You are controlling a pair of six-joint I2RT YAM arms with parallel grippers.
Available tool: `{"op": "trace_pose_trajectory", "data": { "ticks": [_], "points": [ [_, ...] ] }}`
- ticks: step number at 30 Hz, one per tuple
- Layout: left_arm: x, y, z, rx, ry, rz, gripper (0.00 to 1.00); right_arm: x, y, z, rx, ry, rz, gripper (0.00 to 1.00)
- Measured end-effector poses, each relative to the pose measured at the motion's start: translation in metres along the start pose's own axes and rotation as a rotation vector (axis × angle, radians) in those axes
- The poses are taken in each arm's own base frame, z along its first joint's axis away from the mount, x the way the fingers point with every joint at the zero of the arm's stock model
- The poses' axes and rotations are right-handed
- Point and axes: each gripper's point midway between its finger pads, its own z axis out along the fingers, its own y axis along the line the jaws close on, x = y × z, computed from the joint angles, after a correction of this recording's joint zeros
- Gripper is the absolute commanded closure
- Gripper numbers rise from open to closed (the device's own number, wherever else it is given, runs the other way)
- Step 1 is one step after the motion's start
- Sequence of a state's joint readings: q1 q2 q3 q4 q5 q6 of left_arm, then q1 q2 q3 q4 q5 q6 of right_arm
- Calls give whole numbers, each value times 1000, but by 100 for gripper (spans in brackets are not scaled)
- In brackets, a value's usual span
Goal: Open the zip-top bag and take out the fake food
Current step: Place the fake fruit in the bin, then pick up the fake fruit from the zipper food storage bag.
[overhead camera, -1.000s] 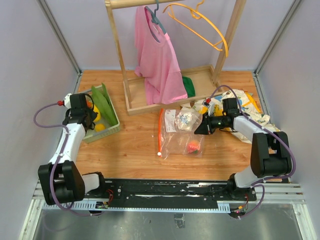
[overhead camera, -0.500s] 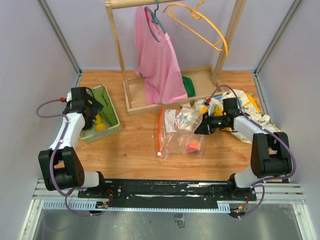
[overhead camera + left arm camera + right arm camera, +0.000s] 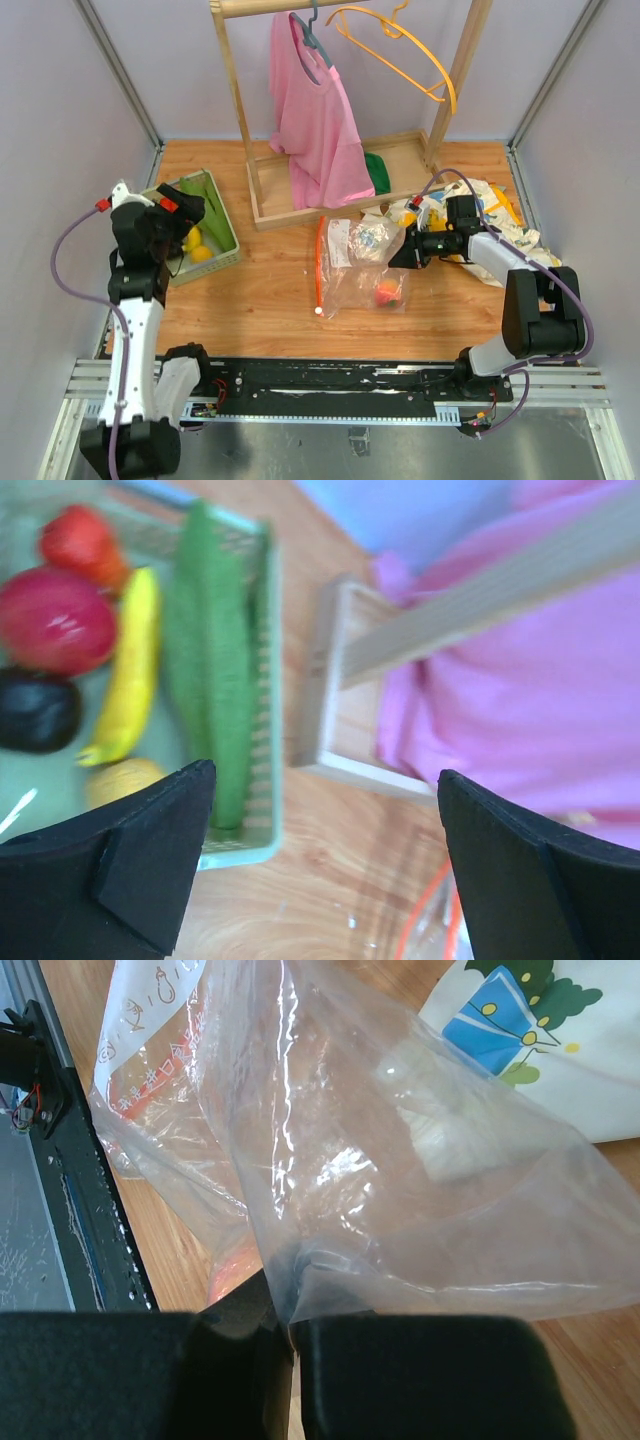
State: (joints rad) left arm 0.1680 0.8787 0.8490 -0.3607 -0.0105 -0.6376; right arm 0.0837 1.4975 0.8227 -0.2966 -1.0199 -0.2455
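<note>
The zip-top bag lies mid-table, its orange-red zipper strip on the left side. A red-orange piece of fake food shows inside it. My right gripper is shut on the bag's right edge, and clear film bunches between the jaws of the right gripper. My left gripper hangs open and holds nothing above the pale green tray. In the left wrist view the left gripper frames bare wood. The tray holds red, yellow, green and dark purple fake food.
A wooden clothes rack stands at the back with a pink shirt and an orange hanger. The dinosaur-print cloth lies crumpled behind my right arm. Walls close in both sides.
My left gripper has opened over the tray, and the left arm has risen and drawn back toward the near side. The right gripper still pinches the bag, which has barely shifted.
</note>
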Motion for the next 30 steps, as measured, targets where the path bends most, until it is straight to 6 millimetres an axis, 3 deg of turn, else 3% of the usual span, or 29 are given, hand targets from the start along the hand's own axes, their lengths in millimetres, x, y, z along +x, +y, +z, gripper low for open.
{"op": "trace_pose_trajectory", "data": {
  "ticks": [3,6,11,17,21,30],
  "points": [
    [4,-32,-23,224,-28,-6,17,0,1,0,-6,-1,-2,96],
    [20,-56,-32,394,29,-38,24,0,1,0,-10,-2,-5,96],
    [69,-65,-29,461,240,-55,25,1,2,0,-13,1,-6,95],
    [131,-84,-47,499,424,59,36,1,2,0,-13,2,-8,95],
    [167,-77,-42,429,510,129,44,2,3,0,-14,5,-5,95],
    [236,-29,-25,262,658,212,67,2,2,0,-14,5,-8,95]
  ]
}}
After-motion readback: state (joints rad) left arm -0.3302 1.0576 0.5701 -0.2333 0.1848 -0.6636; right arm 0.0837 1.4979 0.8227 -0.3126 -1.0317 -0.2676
